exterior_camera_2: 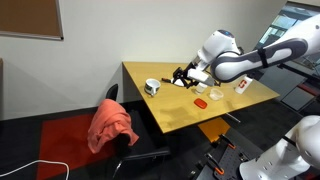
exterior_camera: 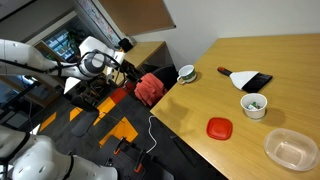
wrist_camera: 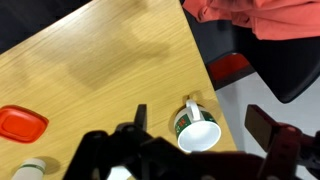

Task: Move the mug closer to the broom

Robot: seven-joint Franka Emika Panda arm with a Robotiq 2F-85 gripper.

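Gripper point(wrist_camera: 196, 112) hangs in the air over the left edge of the table, its two dark fingers point(wrist_camera: 140, 116) spread wide apart and holding nothing. In the wrist view the mug point(wrist_camera: 197, 128) shows below the gap between them, and no finger touches it. One arm carries this gripper, white and reaching in from the left in an exterior view point(exterior_camera: 124, 64) and from the right in an exterior view point(exterior_camera_2: 183, 76). One wooden table point(exterior_camera: 195, 105) fills the right side of the scene. One chair stands just beside its left edge, with one crumpled red cloth point(exterior_camera: 150, 88) draped over it; both exterior views show it, and the wrist view catches it at the top point(wrist_camera: 265, 20). On the table, one clear pinkish bowl point(exterior_camera: 291, 148) sits at the near right corner. One broom point(exterior_camera: 246, 79) lies flat at the far side, with its dark handle pointing left and its black bristles to the right. One red square lid point(exterior_camera: 220, 128) lies nearer, left of the bowl. One taller white cup point(exterior_camera: 254, 105) stands between the broom and the bowl. One mug point(exterior_camera: 186, 72), white inside with a green pattern outside, stands upright near the far left edge, left of the broom, with bare wood between them.
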